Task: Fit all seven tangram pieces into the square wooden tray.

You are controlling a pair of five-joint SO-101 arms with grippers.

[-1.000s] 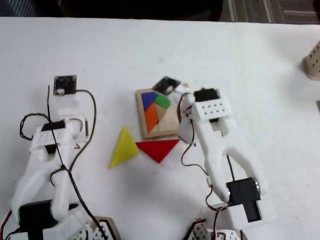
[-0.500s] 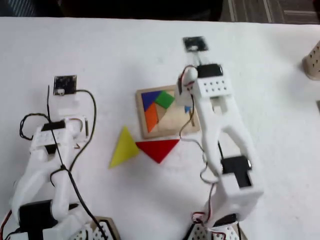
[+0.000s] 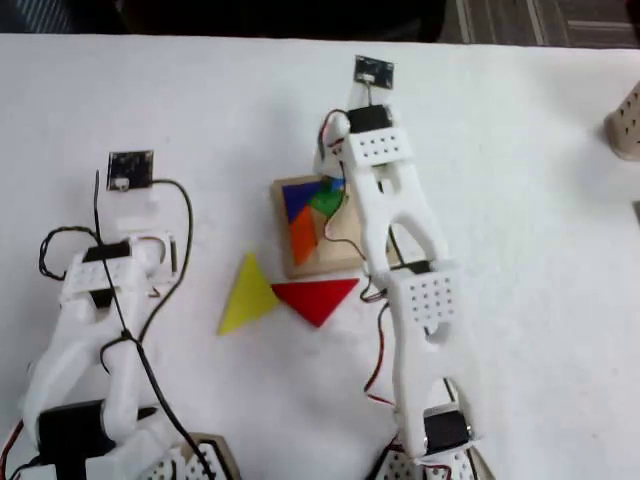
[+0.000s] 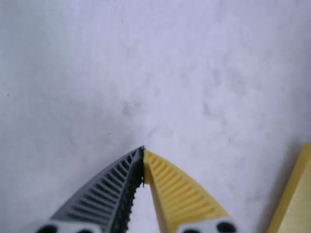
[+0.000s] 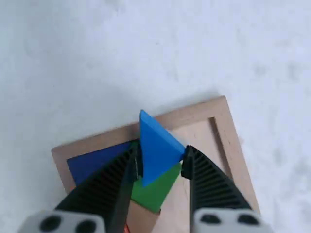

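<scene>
Now vs 0.5 s ago: right arm has swung further across the square wooden tray (image 3: 300, 265), its forearm covering the tray's right part in the high view. Left arm hasn't shifted. Yellow triangle (image 3: 247, 293) & red triangle (image 3: 316, 297) lie where they were on the worktop (image 3: 200, 90), just in front of the tray, corners touching or nearly so.

Right pincer (image 5: 161, 153) is clenched on a light-blue triangle (image 5: 156, 138), one corner of the piece poking out past the fingertips. The piece hangs over the tray's far rim, above the dark-blue piece (image 5: 92, 162) & green piece (image 5: 155, 191); can't tell if it touches them.

Tray holds the dark-blue, green & an orange piece (image 3: 303, 233), packed in its left part, w/ bare wood beside them.

Left pincer (image 4: 143, 160) is closed on nothing, tips meeting just over the worktop, the yellow triangle's edge near it.
</scene>
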